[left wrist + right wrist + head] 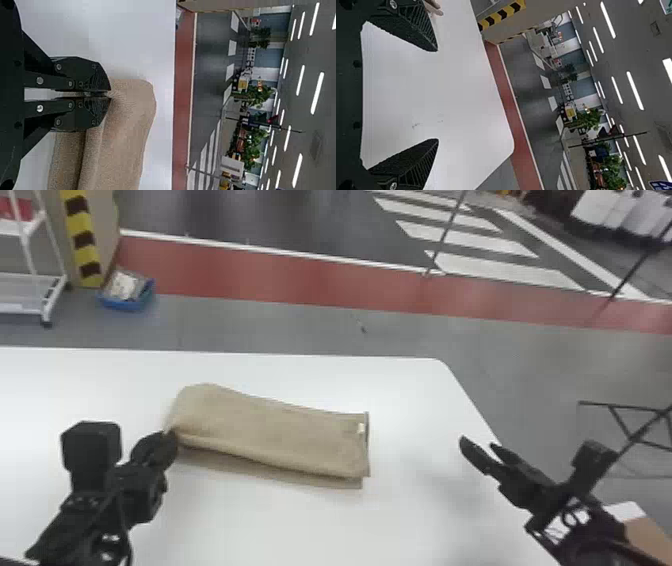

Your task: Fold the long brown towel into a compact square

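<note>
Room to pass at right, obstacle at left
Between the towel [280,435] and the right hand [477,442], the counter [420,400] gives a broad passage. One more strip runs along the towel's far side. At its left end, the left hand [171,435], closed on the cloth, blocks the approach from the near left corner.

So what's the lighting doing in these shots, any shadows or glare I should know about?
Head view: a soft grey shadow on the white table beside the right gripper, and a faint sheen on the dark floor. Both wrist views: ceiling strip lights glow stark white, while the tabletop looks evenly lit.
</note>
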